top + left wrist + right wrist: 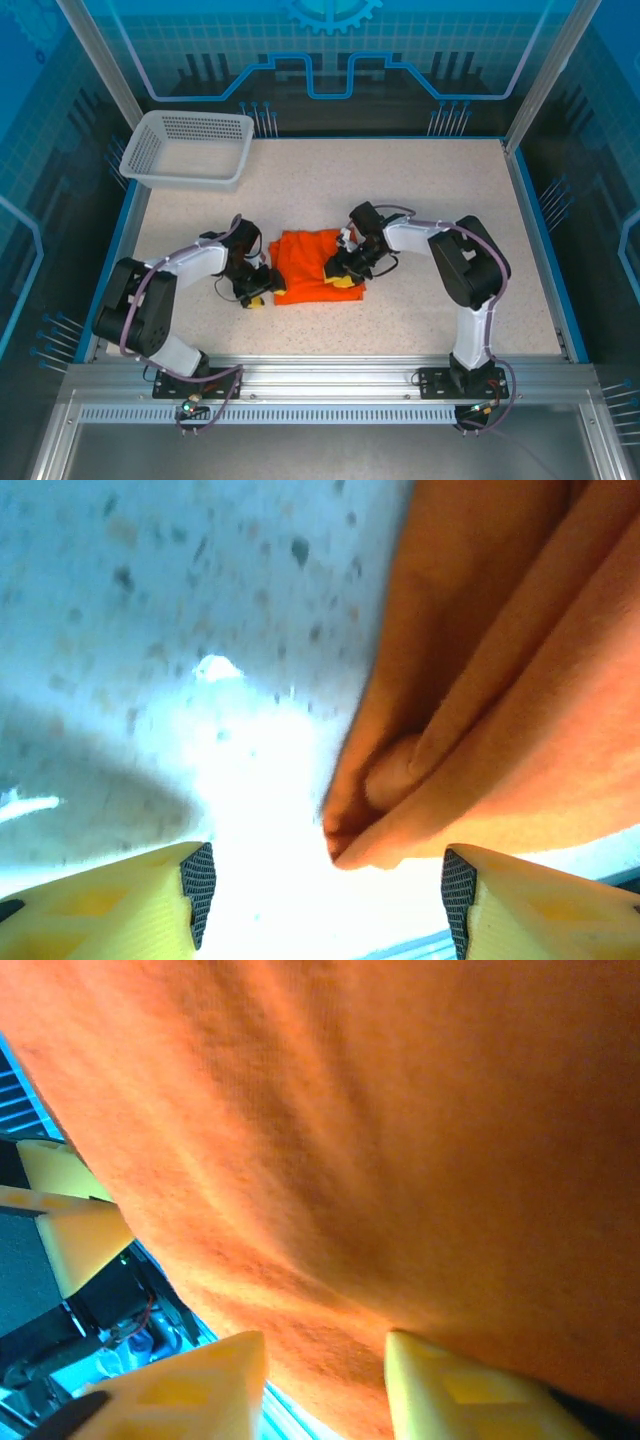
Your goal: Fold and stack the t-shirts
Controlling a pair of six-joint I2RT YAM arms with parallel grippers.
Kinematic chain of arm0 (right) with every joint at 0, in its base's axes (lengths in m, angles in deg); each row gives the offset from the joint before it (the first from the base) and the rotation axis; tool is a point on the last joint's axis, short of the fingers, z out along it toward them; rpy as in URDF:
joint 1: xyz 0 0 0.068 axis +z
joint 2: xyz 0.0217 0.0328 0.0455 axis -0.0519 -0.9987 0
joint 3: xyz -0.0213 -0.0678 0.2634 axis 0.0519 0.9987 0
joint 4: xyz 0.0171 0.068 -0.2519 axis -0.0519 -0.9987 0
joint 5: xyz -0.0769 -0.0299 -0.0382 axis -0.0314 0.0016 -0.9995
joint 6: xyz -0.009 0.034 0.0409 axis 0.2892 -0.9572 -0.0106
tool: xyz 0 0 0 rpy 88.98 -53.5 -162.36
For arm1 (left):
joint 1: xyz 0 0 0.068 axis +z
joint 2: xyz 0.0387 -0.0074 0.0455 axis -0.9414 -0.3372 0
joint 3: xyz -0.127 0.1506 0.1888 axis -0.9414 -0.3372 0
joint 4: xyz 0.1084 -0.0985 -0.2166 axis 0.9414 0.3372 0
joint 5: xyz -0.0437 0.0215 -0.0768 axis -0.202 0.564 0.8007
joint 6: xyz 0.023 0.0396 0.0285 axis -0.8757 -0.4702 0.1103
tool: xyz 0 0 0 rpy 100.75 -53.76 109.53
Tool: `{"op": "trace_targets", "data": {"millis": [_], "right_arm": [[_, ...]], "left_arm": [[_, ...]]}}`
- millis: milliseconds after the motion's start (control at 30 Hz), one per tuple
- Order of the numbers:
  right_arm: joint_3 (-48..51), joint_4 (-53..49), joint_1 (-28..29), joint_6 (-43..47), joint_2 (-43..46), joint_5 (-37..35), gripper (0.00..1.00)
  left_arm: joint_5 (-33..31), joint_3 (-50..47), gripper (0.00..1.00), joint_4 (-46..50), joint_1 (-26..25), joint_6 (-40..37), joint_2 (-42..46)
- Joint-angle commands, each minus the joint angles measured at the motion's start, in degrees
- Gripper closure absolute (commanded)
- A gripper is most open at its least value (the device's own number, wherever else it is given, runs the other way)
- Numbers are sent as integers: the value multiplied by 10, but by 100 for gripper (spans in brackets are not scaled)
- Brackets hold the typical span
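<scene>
My left gripper [325, 885] stands apart at the folded orange t-shirt's [308, 262] edge. My right gripper [322, 1365] straddles its cloth; I cannot tell if it grips.

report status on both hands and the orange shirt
Left hand open at t-shirt left edge. Right hand on its right edge, grip unclear. Shirt folded small, mid-table. Basket far left, out of the way.

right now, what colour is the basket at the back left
White mesh. The basket shows best in the top external view.
</scene>
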Motion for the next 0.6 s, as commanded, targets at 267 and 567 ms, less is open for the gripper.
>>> {"op": "trace_targets", "data": {"millis": [267, 567], "right_arm": [[46, 104, -65, 38, 200, -46, 45], [-94, 3, -184, 183, 45, 41, 25]], "left_arm": [[119, 179, 44, -30, 74, -49, -49], [171, 269, 57, -143, 95, -24, -216]]}}
